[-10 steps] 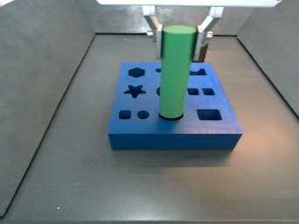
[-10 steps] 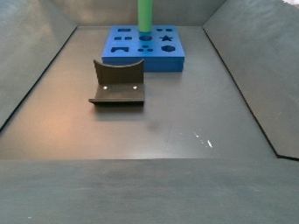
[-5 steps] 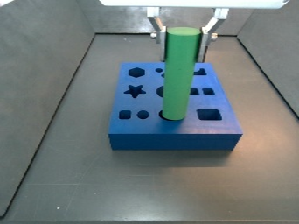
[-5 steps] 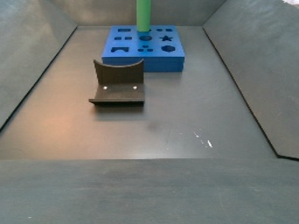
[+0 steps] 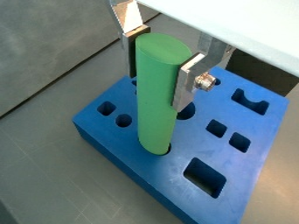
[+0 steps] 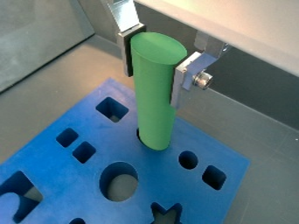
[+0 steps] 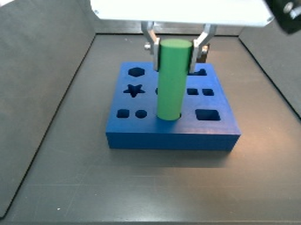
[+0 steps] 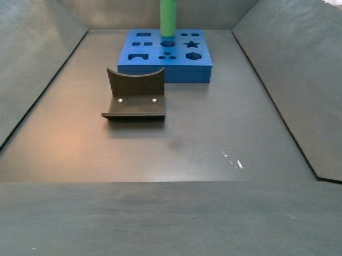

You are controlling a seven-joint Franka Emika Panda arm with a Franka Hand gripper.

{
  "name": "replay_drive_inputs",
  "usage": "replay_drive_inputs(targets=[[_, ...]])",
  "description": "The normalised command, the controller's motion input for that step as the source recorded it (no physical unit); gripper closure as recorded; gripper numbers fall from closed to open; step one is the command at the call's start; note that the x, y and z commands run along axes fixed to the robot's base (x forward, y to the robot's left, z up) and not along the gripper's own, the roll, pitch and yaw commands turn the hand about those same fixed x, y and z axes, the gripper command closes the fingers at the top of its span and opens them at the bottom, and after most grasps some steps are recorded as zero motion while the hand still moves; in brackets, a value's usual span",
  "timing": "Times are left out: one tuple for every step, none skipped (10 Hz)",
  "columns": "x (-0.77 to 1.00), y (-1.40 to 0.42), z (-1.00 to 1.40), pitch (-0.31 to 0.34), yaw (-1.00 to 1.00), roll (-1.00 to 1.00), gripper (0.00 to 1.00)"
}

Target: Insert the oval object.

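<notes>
The oval object (image 7: 174, 79) is a bright green peg. It stands upright with its lower end in a hole near the front of the blue block (image 7: 177, 136). It shows in both wrist views (image 5: 158, 96) (image 6: 156, 87) and at the far end of a side view (image 8: 168, 18). My gripper (image 7: 175, 48) comes down from above and is shut on the peg's upper part, one silver finger on each side. It shows the same way in both wrist views (image 5: 158, 70) (image 6: 155, 68). The peg's foot is hidden inside the hole.
The blue block (image 5: 267, 136) has several other shaped holes, among them a star (image 7: 134, 90), a hexagon (image 7: 137, 72) and a rectangle (image 5: 202, 175). The dark fixture (image 8: 134, 95) stands on the floor behind the block (image 8: 201, 68). Grey walls enclose the floor.
The gripper has come down with the peg. The peg's top stands lower than before, so it sits deeper in the hole. The block has shifted slightly, and the fixture has not moved.
</notes>
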Motion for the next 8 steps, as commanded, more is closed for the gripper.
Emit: replay_drive_inputs(targets=[[0.00,0.00,-0.32,-0.019,-0.07,-0.02,1.00],[0.00,0.00,-0.32,-0.016,-0.07,-0.02,1.00],[0.00,0.00,-0.32,-0.007,-0.06,-0.01,1.00],[0.00,0.00,-0.32,-0.010,-0.06,-0.01,1.00],[0.00,0.00,-0.32,-0.011,-0.06,-0.01,1.00],[0.00,0.00,-0.31,-0.011,-0.06,-0.01,1.00],[0.00,0.00,-0.20,0.000,-0.07,0.00,1.00],[0.00,0.00,0.00,0.000,0.00,0.00,1.00]])
